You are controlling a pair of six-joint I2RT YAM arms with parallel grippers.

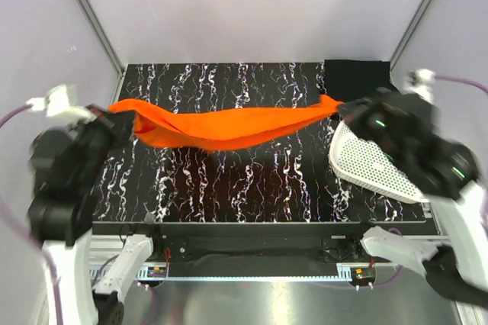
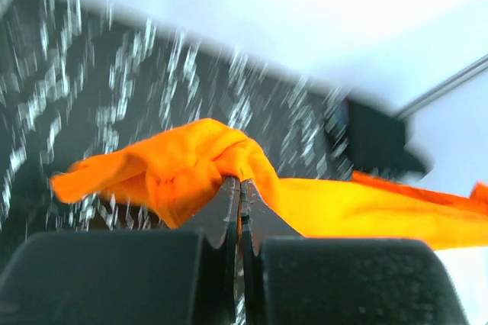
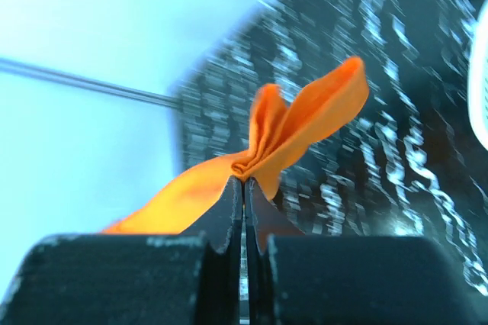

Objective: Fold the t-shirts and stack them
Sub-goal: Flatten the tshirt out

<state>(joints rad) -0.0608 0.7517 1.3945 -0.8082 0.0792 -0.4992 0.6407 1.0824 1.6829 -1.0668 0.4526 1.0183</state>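
Top view, orange shirt: strung in the air as one long band above the table. Its long axis runs from 9 o'clock to 3 o'clock, and the middle sags towards 6 o'clock.
Top view, left gripper: at the 9 o'clock end of the band, with the cloth bunched at its tip.
Top view, right gripper: at the 3 o'clock end, just above the basket, which lies at 4 o'clock on the table.
Top view, black shirt: a flat dark patch at the 1 o'clock corner, apart from the band.
Top view, nearer arm: neither, since each holds one end. The bare table lies under the sag, so laying the shirt down looks like a job for both arms together.
Left wrist, left gripper: jaws pressed together on a wad of orange shirt. The rest streams off towards 3 o'clock.
Left wrist, black shirt: blurred, at 2 o'clock beyond the band.
Right wrist, right gripper: jaws closed tight on a pinched fold of orange shirt. Two loose flaps stand up at 1 o'clock and the band trails off to 8 o'clock.
Right wrist, contact with table: none.
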